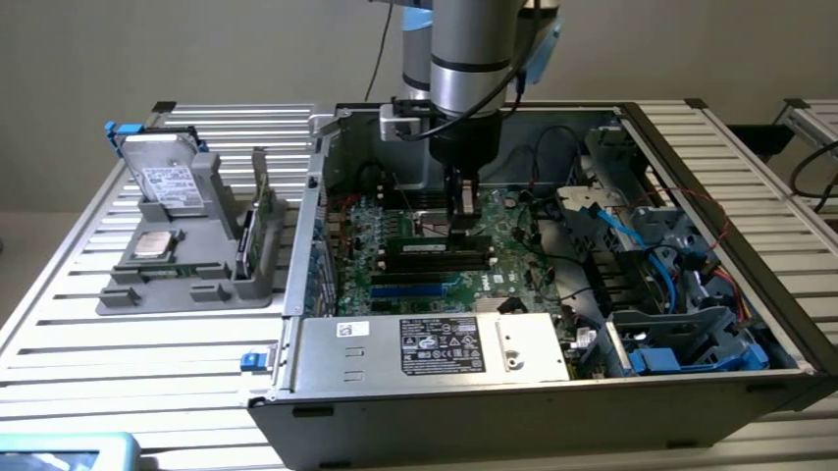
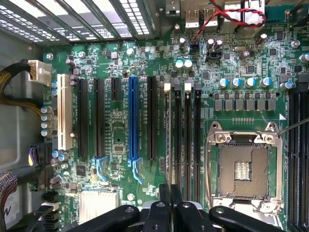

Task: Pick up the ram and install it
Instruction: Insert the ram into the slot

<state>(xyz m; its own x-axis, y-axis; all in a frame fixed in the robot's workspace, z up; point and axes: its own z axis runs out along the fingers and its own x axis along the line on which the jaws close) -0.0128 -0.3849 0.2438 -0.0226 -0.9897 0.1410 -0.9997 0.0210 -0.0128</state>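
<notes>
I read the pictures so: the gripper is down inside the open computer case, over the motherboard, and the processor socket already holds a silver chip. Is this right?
Not quite. The wrist view shows the processor socket empty, with its contacts bare. The rest holds: the gripper is down inside the open computer case, over the motherboard.

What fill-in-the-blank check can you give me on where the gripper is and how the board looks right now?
1. The gripper reaches down inside the open computer ___.
2. On the motherboard, one long slot is coloured ___.
3. The processor socket holds no chip: it is ___.
4. The grey tray stands on the exterior view's ___ side of the slatted table.
Missing words: case; blue; empty; left.
</notes>
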